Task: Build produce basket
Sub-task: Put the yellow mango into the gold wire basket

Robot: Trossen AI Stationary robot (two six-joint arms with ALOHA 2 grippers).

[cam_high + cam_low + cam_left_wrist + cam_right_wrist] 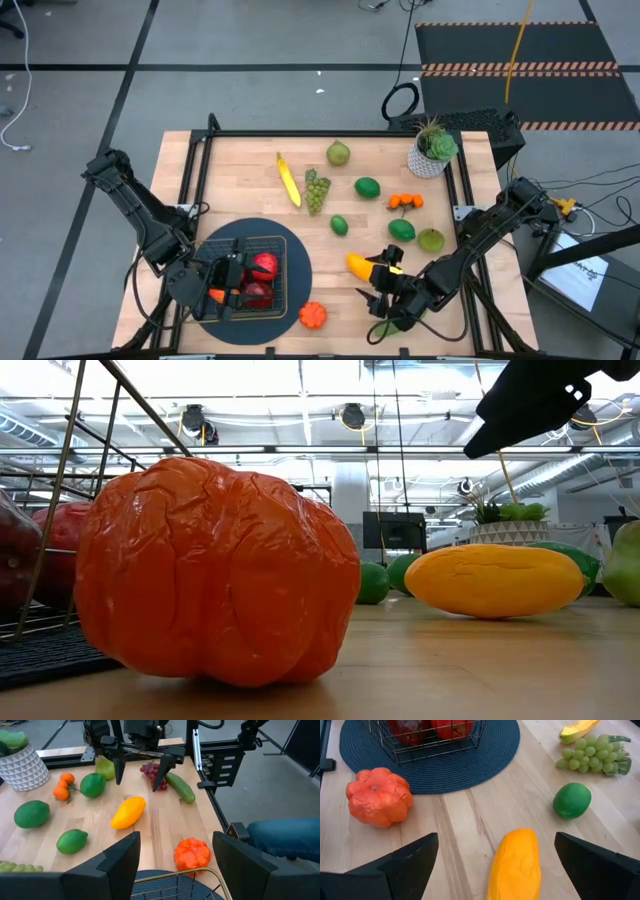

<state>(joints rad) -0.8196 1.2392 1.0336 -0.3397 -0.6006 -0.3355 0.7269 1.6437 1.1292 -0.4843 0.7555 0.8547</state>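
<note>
High view gives you the basket (262,275) on the round dark mat (292,245) at the table's front left, with two red apples (264,267) inside. Your left gripper (228,284) sits over the basket's left half, fingers apart; you cannot tell from above whether it touches anything. Just off the mat's front-right edge lies an orange pepper (313,316), on bare wood.

Your right gripper (385,283) hangs at the front right, fingers spread wide, empty, above the near end of a yellow-orange pepper (361,265).

Right wrist view shows you what the overhead hides: that pepper (514,864) lies between the two dark fingers (410,861) and touches neither, with bare wood running from it to the mat's rim (485,767).

Left wrist view alone shows purple grapes (154,772) and a cucumber (180,787) beyond the right gripper, near the table's front edge; a blue sleeve (285,836) shows off the table.

Low view is mostly filled by the orange pepper (215,570), the basket's wire wall (60,500) beside it.

Farther back you have a banana (289,181), green grapes (317,189), a pear (338,153), limes (367,187), small oranges (405,201) and a potted plant (432,150) in the far right corner. The wood between mat and pepper is open.
</note>
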